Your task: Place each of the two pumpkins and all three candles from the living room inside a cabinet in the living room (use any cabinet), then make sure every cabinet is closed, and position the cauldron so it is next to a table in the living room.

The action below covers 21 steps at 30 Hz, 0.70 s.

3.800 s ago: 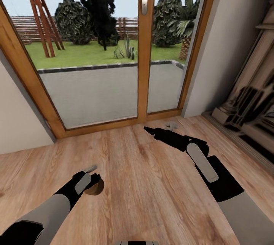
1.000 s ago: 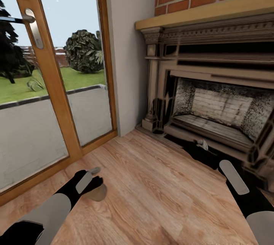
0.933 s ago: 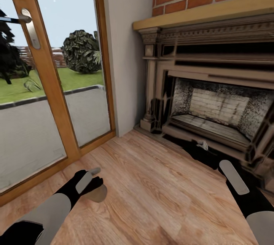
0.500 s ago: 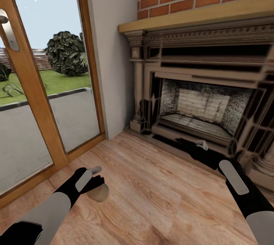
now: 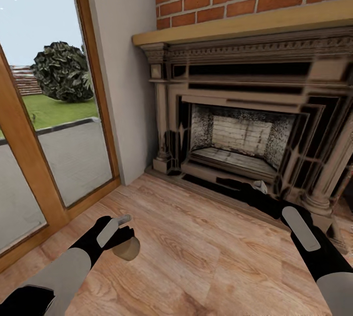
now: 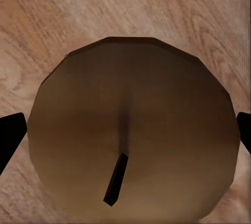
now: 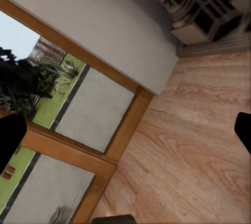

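Door: glass, wood-framed, at far left, garden behind.
Left claw: clamped on a candle, held above the floor; candle sat between the fingertips, wick up.
Fireplace: under brick wall.
Right claw: spread apart, empty, low before the hearth.

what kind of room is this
Most likely a living room in a house: a brick-backed fireplace with a wooden mantel, a wood plank floor, and a glazed door looking onto a garden.
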Available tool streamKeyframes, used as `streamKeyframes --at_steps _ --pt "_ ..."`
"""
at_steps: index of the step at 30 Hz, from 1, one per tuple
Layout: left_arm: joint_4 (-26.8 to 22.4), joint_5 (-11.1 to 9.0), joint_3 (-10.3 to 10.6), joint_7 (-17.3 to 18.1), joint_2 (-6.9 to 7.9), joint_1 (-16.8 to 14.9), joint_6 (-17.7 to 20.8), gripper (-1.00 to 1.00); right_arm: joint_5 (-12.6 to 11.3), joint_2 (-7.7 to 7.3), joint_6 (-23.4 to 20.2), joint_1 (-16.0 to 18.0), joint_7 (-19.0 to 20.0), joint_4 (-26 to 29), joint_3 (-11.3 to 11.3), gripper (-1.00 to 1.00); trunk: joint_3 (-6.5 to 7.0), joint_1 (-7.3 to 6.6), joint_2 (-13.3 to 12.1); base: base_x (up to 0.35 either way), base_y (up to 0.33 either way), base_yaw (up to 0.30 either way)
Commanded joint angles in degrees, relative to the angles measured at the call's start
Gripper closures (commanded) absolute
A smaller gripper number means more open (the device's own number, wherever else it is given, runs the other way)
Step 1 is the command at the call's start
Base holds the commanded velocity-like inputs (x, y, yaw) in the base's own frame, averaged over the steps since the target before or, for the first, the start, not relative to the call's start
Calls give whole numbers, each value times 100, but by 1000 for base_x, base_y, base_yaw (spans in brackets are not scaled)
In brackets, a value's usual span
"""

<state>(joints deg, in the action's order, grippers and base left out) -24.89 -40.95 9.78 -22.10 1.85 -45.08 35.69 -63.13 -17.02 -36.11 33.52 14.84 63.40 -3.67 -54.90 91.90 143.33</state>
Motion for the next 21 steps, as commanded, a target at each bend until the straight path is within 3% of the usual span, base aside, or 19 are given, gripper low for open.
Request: streamKeyframes --at_steps 1,21 --pt "-15 -53 48 -66 8 -1 17 100 -6 -3 -11 5 10 -6 -8 -100 1 -1 2 0 0 -225" --pt "-15 -50 48 -58 -9 -1 17 100 -6 5 25 5 19 -92 -9 -100 130 -1 2 0 49 -224"
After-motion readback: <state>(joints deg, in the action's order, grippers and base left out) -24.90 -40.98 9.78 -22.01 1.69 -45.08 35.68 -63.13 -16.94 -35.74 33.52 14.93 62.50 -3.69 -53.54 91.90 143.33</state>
